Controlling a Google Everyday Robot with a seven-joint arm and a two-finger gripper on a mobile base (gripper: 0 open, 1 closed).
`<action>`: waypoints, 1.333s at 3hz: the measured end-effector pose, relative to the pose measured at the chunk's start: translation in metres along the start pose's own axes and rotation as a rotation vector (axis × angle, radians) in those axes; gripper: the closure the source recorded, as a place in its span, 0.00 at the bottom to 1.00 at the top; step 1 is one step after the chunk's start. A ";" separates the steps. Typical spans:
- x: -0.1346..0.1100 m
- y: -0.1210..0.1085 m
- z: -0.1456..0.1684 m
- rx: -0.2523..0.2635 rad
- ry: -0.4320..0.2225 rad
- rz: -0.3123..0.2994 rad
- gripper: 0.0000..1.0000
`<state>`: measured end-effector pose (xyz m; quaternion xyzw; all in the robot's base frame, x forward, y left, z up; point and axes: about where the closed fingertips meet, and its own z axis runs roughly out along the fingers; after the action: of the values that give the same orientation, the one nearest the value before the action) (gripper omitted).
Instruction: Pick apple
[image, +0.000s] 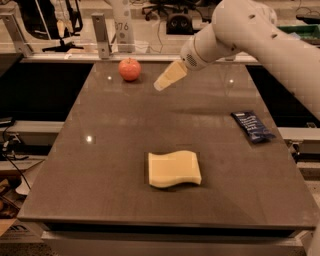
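Note:
The apple (129, 69) is small, round and red-orange. It sits on the dark table (110, 145) near the far left corner. My gripper (161, 85) hangs above the table's far middle, to the right of the apple and apart from it, with its tip pointing down and left. The white arm comes in from the upper right. The gripper holds nothing that I can see.
A wavy pale-yellow sponge (174, 169) lies at the near middle of the table. A dark blue snack wrapper (252, 126) lies near the right edge. Metal posts (101, 35) and a rail stand behind the far edge.

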<state>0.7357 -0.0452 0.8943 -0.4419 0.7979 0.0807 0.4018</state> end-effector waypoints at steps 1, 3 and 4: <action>-0.010 0.007 0.027 -0.013 -0.038 0.044 0.00; -0.019 0.006 0.075 -0.017 -0.084 0.146 0.00; -0.029 0.008 0.093 -0.031 -0.103 0.153 0.00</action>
<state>0.7912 0.0231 0.8515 -0.3810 0.8064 0.1463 0.4279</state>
